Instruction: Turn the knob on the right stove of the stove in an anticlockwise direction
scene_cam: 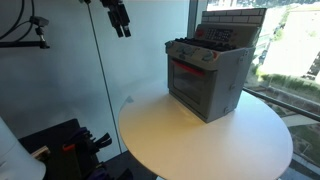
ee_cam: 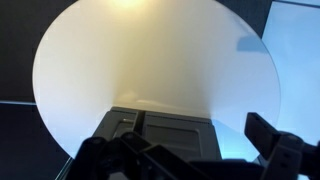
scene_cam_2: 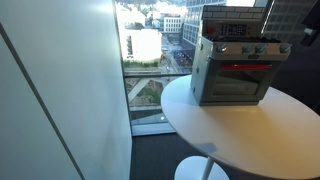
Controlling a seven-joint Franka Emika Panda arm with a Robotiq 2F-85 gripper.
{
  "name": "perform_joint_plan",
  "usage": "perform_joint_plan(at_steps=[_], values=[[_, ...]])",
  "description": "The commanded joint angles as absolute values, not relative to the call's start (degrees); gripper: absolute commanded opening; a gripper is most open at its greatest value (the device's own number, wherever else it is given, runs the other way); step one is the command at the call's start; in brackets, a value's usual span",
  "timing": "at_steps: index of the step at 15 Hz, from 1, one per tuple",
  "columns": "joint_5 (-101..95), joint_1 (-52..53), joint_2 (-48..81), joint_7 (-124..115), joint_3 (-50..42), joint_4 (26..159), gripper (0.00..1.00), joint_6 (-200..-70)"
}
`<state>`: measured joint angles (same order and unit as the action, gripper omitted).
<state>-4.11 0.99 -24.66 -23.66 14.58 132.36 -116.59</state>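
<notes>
The stove (scene_cam: 208,75) is a small grey toy oven with a red door handle and a tile-patterned back panel. It stands at the far edge of a round white table (scene_cam: 200,140). It also shows in an exterior view (scene_cam_2: 235,65), with a row of small knobs (scene_cam_2: 245,50) along its front top edge. In the wrist view its dark top (ee_cam: 165,130) lies at the bottom of the picture. My gripper (scene_cam: 118,18) hangs high in the air, well away from the stove. In the wrist view its fingers (ee_cam: 190,165) are spread wide and hold nothing.
The table (ee_cam: 150,60) is bare apart from the stove. A tall window and a glass wall stand close behind and beside it. Dark clamps sit on a black stand next to the table.
</notes>
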Motion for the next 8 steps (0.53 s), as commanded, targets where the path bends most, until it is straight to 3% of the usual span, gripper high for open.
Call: perform_joint_plan(at_steps=[1, 8], values=[[-6.81, -0.59, -21.37, -27.87, 13.78, 127.28, 1.00, -118.87], [-10.83, -4.44, -18.39, -36.07, 12.16, 124.52, 1.00, -127.86]])
